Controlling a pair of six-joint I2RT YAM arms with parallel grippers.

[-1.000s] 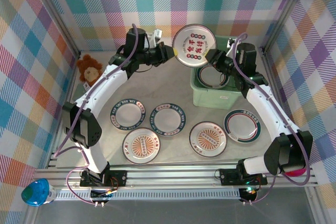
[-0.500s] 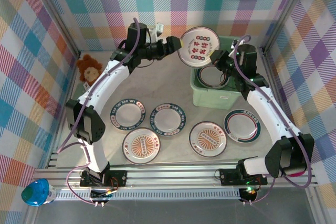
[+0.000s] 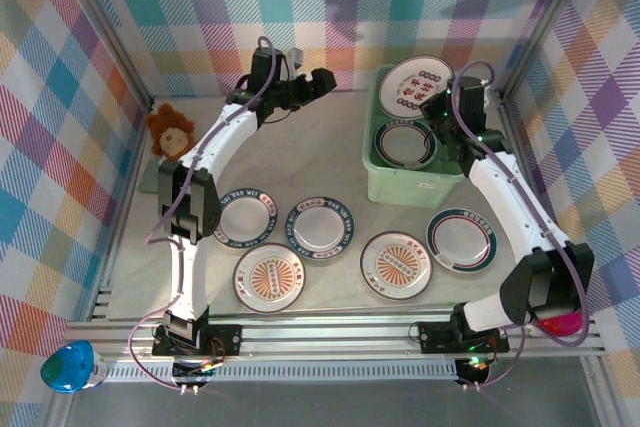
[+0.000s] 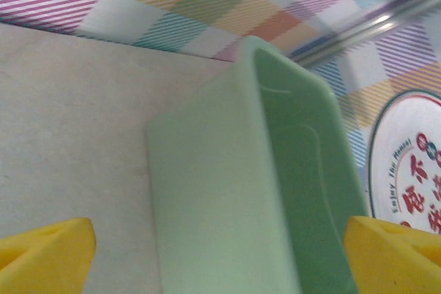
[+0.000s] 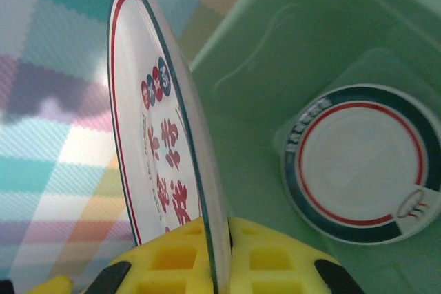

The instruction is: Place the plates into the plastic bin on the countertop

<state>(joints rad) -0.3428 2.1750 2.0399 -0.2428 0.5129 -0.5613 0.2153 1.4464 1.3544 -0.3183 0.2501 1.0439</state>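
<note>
Pinching the held plate [image 5: 158, 135] by its rim, the right claw [image 5: 217, 253] is clamped tight and hangs it, steeply tilted, over the 12 o'clock end of the plastic bin [image 3: 400, 187], which sits at 2 o'clock on the counter [image 3: 330, 162]. The left claw [image 3: 322, 81] gapes wide, empty, at the bin's 10 o'clock. The risk, I judge: let go this upright, the plate could clip the rim, or drop hard onto the teal-rimmed plate [image 3: 405, 144] lying inside and chip it. Five plates [image 3: 319, 225] lie on the counter toward 6 o'clock.

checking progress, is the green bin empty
No, a teal-rimmed plate lies flat on the floor of the bin.
</note>
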